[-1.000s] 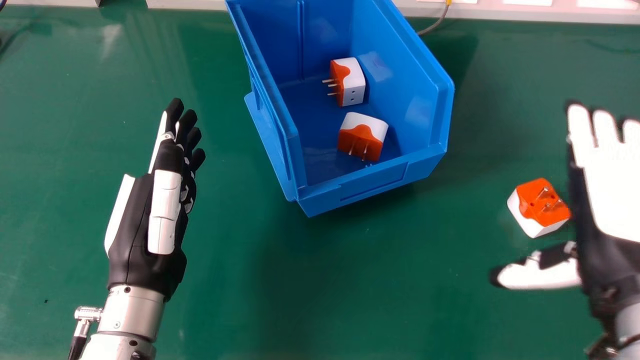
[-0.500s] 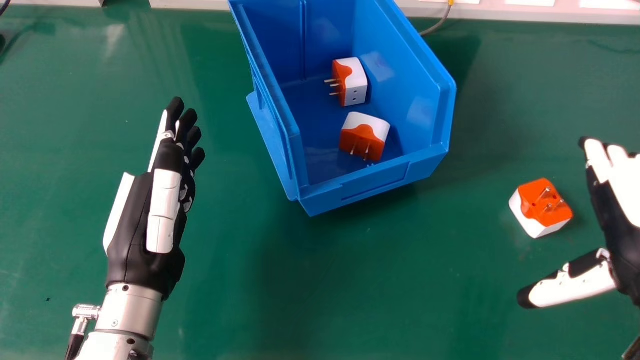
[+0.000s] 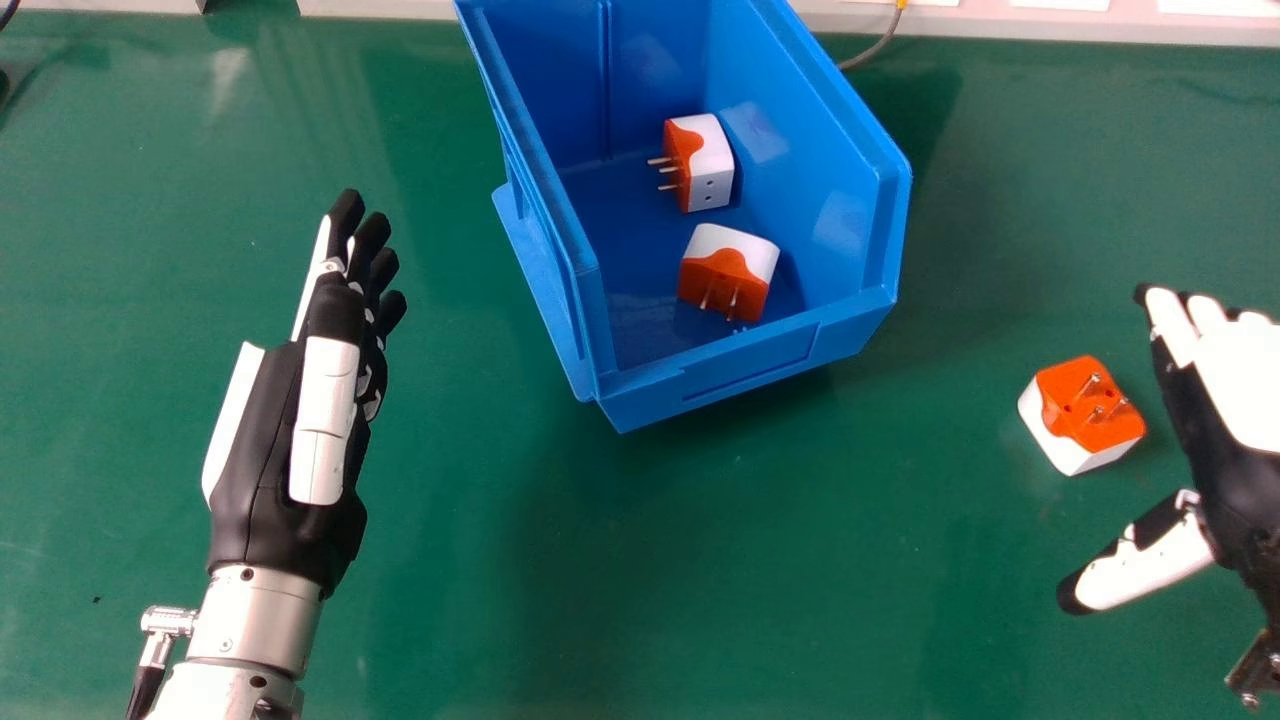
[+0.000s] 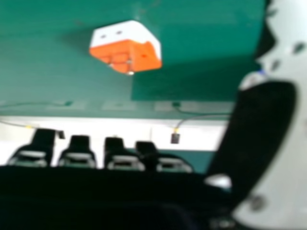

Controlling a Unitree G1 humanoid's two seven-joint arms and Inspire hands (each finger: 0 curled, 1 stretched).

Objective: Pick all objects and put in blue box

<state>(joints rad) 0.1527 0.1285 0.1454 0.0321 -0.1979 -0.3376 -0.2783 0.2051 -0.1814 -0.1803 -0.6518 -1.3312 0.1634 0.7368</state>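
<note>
To the right of my straight-fingered left hand (image 3: 275, 450), a blue plastic box (image 3: 745, 368) holds two blocky orange-and-white plug adapters (image 3: 728, 265). I see another adapter (image 3: 1085, 415), prongs up, just left of my right hand (image 3: 1235, 400), fingers extended, empty.

So you've got one cam on the robot's head, looking forward and down over the desk (image 3: 700, 560), far enough back to fit most of the box (image 3: 745, 360). Your other one's at the right hand (image 3: 1225, 470), way closer to the loose plug (image 3: 1085, 410), facing across the desk at a flatter slant. You get that plug, the desk around it and the pale far edge (image 3: 380, 8) in both views.
</note>
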